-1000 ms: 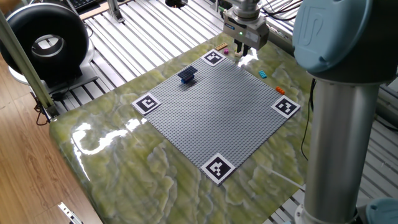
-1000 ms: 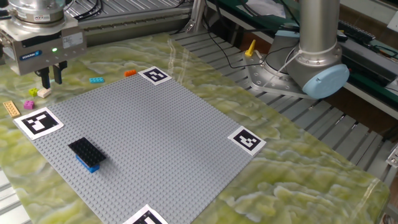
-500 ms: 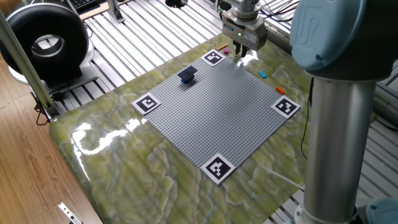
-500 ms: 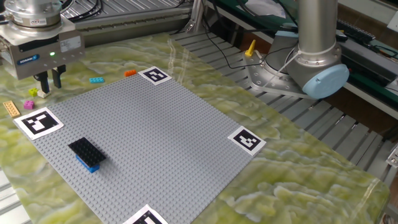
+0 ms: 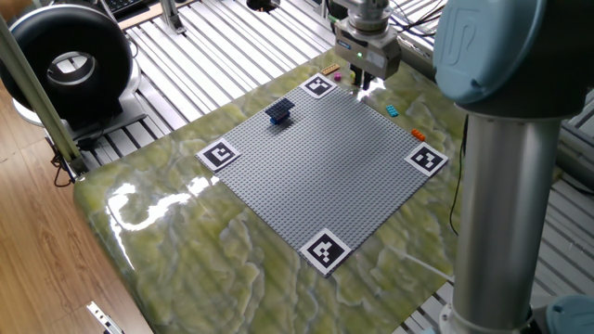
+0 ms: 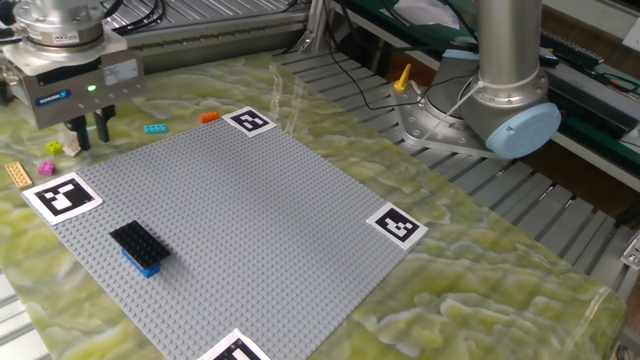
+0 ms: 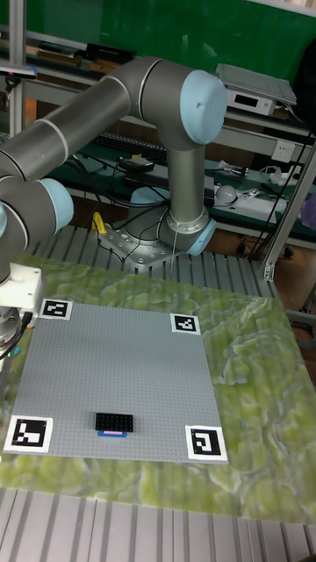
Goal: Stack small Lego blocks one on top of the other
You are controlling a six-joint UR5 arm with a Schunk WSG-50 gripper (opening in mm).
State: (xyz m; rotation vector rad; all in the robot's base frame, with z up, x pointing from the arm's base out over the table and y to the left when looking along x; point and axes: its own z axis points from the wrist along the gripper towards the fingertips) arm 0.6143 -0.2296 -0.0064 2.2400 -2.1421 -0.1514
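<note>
My gripper hangs open just above the table at the baseplate's far corner, also seen from the other side. A tan small Lego block lies by its left finger, partly hidden. Beside it are a magenta block and a flat tan piece. To the gripper's right lie a cyan block and an orange block. A black brick sits on a blue one on the grey baseplate. In the tall fixed view this stack shows and the fingers are cut off.
Black-and-white marker squares sit at the baseplate's corners. The arm's base and elbow stand at the back right. Metal slats and cables lie beyond the marbled table's edges. A black round device stands off the table.
The gripper has shifted slightly sideways and come lower over the loose blocks. Its fingers stand about as far apart as before. The tan block is now partly behind one finger.
</note>
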